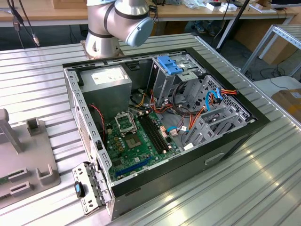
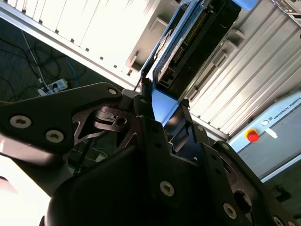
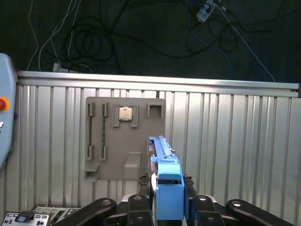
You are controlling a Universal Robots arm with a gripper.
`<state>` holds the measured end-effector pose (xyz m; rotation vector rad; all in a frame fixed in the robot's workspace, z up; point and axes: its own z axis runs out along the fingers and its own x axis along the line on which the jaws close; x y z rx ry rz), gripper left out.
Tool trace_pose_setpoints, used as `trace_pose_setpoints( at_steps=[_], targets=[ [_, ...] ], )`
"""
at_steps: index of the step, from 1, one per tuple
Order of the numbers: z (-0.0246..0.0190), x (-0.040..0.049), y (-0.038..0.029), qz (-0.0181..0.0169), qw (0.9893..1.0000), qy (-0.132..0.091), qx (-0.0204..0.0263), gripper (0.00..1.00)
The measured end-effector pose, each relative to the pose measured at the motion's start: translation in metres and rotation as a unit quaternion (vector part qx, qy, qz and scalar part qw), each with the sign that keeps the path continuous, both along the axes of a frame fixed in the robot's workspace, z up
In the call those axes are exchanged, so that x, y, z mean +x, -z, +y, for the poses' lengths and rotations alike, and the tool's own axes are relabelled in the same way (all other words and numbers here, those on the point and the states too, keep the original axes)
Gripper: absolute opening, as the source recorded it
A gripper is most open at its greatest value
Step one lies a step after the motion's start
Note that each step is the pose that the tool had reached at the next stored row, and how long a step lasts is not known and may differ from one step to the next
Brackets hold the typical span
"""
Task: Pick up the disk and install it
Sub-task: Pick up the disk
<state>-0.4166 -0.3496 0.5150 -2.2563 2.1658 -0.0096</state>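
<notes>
Gripper (image 3: 167,190) is clamped on the disk (image 3: 163,160), with a finger against each broad face and the blue frame edge showing between them (seen in both wrist views). The disk stands on edge in the grasp, its long axis running straight out ahead of the fingertips. Beyond it, well apart, a grey fixture plate (image 3: 113,160) lies on the ribbed table (image 3: 235,141). Judged: picked up, not yet installed.

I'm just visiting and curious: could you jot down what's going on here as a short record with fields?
gripper: shut on the disk
disk frame: blue plastic, clamped between the fingers
computer case: open, motherboard exposed, disk not yet installed
fixture plate: grey, on the ribbed table, carries a small chip
</notes>
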Motion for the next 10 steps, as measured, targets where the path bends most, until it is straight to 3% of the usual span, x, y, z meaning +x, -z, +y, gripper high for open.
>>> trace_pose_setpoints(
  at_steps=[10],
  targets=[
    [0.0,0.0251,0.0,0.0,1.0,0.0,0.0,0.36]
  ],
)
